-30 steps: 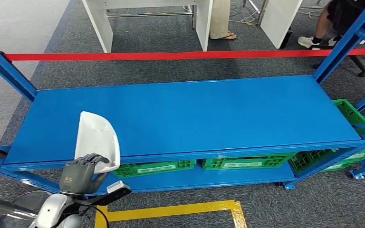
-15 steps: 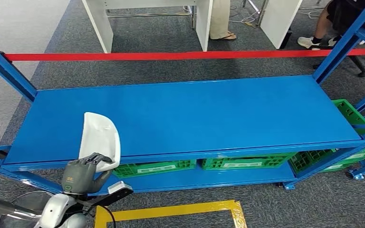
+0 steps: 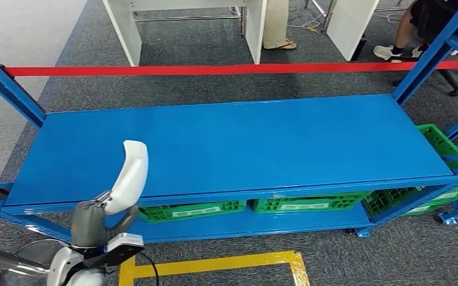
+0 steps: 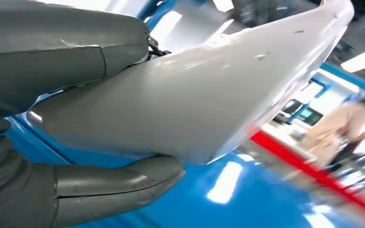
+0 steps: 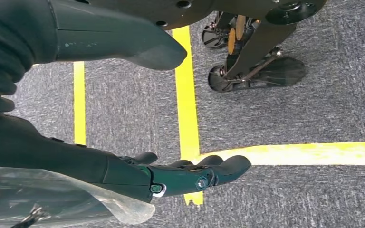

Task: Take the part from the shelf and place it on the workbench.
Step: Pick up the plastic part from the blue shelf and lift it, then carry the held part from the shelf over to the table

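The part is a white curved plastic shell. My left hand grips its lower end in front of the blue shelf's front left edge, and the shell stands on edge, lifted off the shelf top. In the left wrist view the white part lies between the grey thumb and the fingers above it. My right hand hangs over the carpet with its fingers apart and nothing in them.
Green crates sit on the lower shelf level. A red tape line runs behind the shelf, with white table legs and people's feet beyond. Yellow floor tape marks the carpet in front.
My left hand has turned the part from lying broad-face up to standing on edge and shifted it slightly to the right. The shelf and crates are unchanged.
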